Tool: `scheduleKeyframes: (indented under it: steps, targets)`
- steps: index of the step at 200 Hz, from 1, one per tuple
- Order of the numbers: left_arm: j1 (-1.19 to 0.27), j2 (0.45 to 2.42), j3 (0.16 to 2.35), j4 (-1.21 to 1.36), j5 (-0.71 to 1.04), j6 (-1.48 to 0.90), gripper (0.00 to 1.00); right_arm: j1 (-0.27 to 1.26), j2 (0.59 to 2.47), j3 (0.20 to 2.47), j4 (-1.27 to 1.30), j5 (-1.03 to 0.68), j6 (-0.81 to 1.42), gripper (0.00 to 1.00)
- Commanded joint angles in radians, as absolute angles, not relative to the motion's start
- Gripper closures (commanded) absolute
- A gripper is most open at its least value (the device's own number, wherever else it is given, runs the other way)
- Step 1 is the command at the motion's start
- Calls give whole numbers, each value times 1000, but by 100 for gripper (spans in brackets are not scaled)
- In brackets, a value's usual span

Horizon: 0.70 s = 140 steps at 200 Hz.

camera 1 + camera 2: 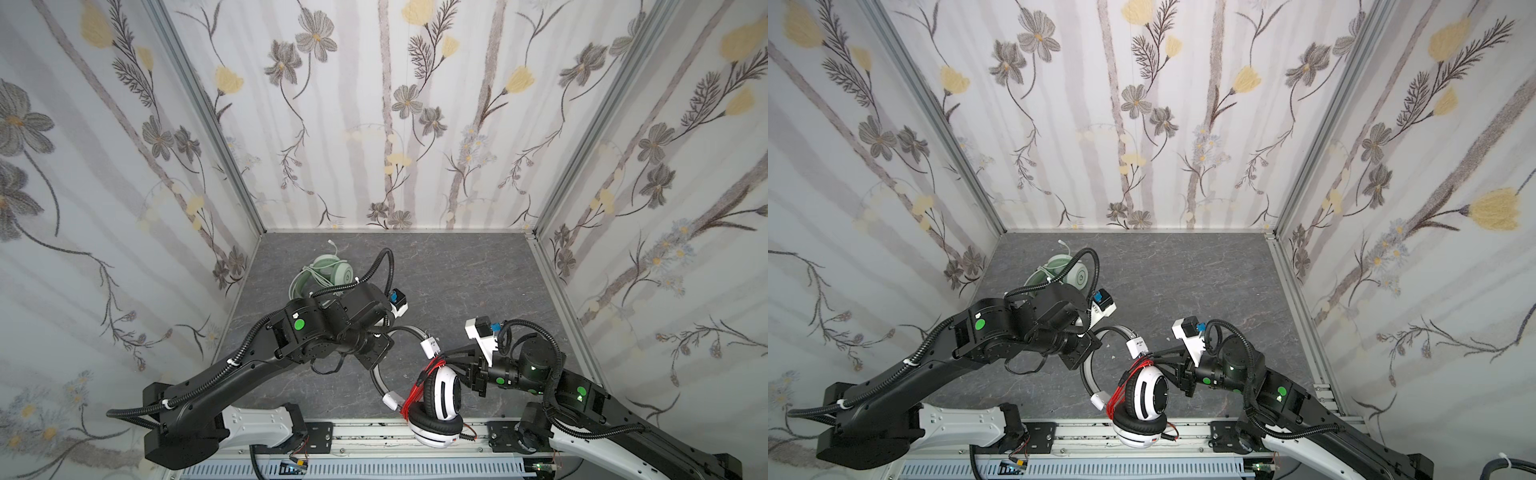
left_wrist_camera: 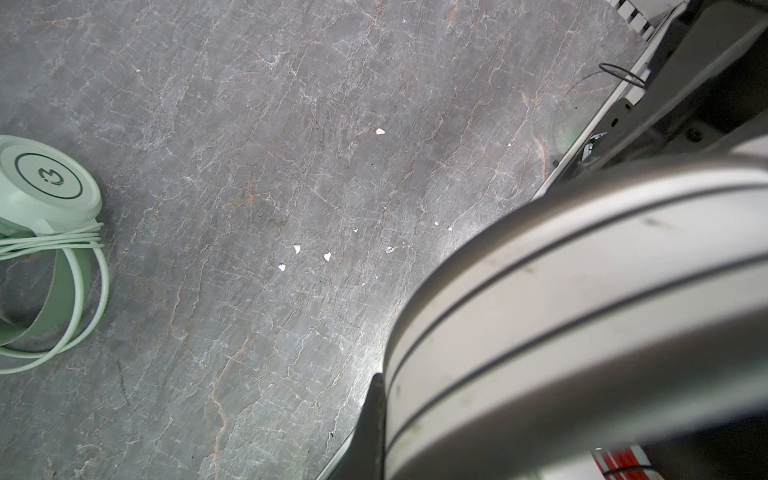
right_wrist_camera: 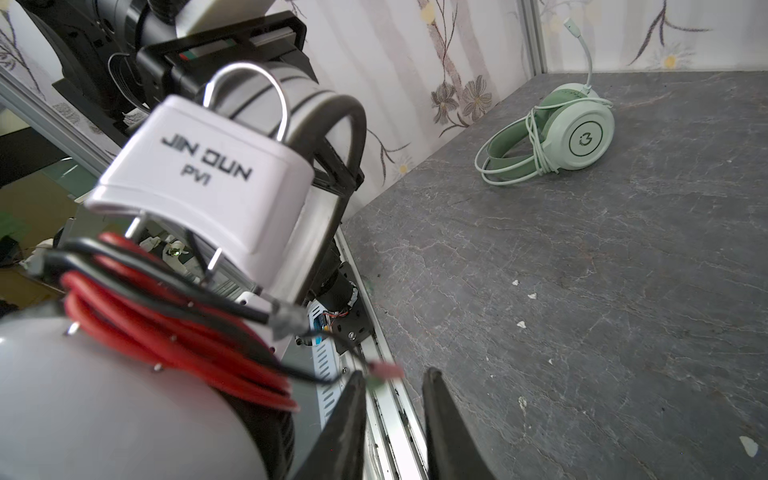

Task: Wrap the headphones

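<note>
L gripper point(image 1: 376, 353): jaws pressed together on the headband point(image 2: 582, 311) of the white/black headset point(image 1: 444, 395). In both top views this headset is held up at approx 6 o'clock, well above the table point(image 1: 457, 282). Its lower earcup point(image 1: 436, 432) hangs over the front rail point(image 1: 353, 436).

Red cable point(image 3: 166, 332) is coiled in several turns round the band end, between the upper earcup and the white slider block point(image 3: 208, 187) marked JIN DUN PV1.

R gripper point(image 3: 392, 382): at 3 o'clock of the upper earcup, jaws part-spread w/ a clear gap. The cable's plug point(image 3: 384, 370) is blurred right at the fingertips point(image 3: 353, 399). It looks loose rather than pinched, but not certain.

Green headset point(image 3: 582, 129): at approx 11 o'clock, lying on the table well apart from both grippers, green cable point(image 3: 536, 137) looped round the band. Mic boom points to 12.

White flecks point(image 2: 297, 248) on the table mid-field.
</note>
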<state>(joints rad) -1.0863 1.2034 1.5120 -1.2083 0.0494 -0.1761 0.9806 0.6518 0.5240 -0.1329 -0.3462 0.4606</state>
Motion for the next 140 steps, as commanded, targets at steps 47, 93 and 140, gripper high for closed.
scheduleKeyframes:
  steps: [47,93,140]
  targets:
    - [-960,1174,1494,-1043,108,-393,100,952,634,446,-26,-368,548,68]
    - [-858,1134,1460,-960,122,-484,100,889,551,342,-34,-285,642,60]
    - [-791,1124,1430,-969,124,-511,100,741,460,259,-124,-219,746,51]
